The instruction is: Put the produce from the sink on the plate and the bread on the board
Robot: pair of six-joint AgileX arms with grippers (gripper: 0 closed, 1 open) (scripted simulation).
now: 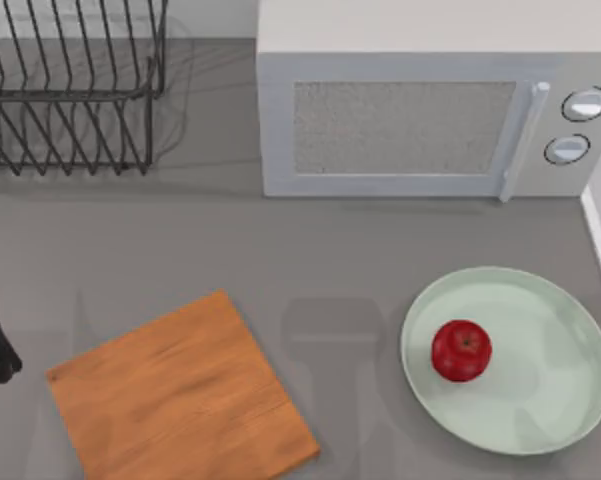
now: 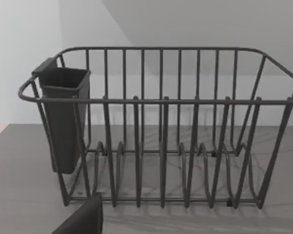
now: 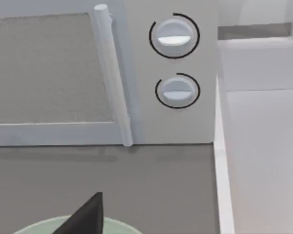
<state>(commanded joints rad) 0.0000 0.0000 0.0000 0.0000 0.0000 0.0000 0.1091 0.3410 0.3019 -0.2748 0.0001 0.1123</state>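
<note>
On the pale green plate [image 1: 540, 400] the apple [image 1: 461, 350] is already sitting — the board [image 1: 180, 395] is lying bare, awaiting bread. Both arms are idling at the table's edges, grip state impossible to tell; finding the loaf comes first — then lowering it flat, centred on the wood.

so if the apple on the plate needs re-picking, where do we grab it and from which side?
Take the apple across its widest middle, coming straight down from above. It is round and sits dimple-up, left of centre on the plate, whose raised rim would probably obstruct a low sideways approach. A fingertip of the right hand shows over the plate's edge in the right wrist view, so that arm looks best placed.
</note>
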